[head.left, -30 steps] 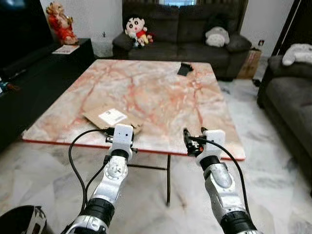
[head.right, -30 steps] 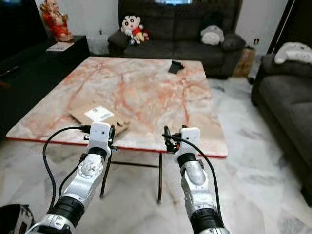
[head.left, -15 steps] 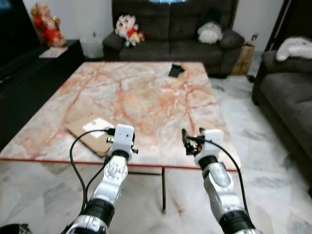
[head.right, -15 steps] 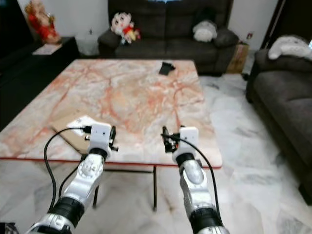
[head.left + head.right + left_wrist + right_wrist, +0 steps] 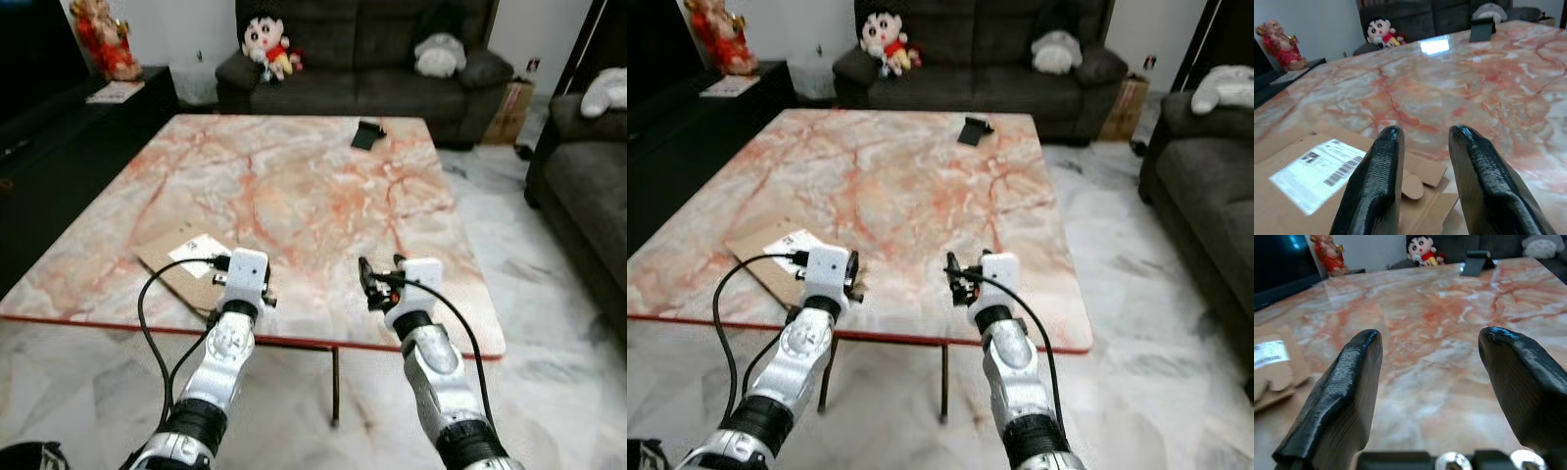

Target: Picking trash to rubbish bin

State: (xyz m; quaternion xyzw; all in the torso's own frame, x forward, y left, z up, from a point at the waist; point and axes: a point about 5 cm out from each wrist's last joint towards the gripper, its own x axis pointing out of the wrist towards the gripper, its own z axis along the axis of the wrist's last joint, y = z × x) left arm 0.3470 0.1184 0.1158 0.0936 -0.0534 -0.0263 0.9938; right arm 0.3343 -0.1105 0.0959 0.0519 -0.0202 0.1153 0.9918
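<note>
Compared with half a second ago, view shifted slightly; my tools moved too, at about the same height. Left tool [image 5: 1420, 161] released, narrow gap, above flat cardboard [image 5: 181, 262] at lower left of table [image 5: 294, 186]. Right tool [image 5: 1437, 377] released wide, lower centre, over bare marble.

Glossy pink-veined marble table [image 5: 294, 186], matt brown cardboard [image 5: 181, 266], smooth black jaws.

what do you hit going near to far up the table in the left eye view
left gripper → flattened cardboard with its white label → bare marble table → small black object near the far edge → dark sofa with the doll
</note>
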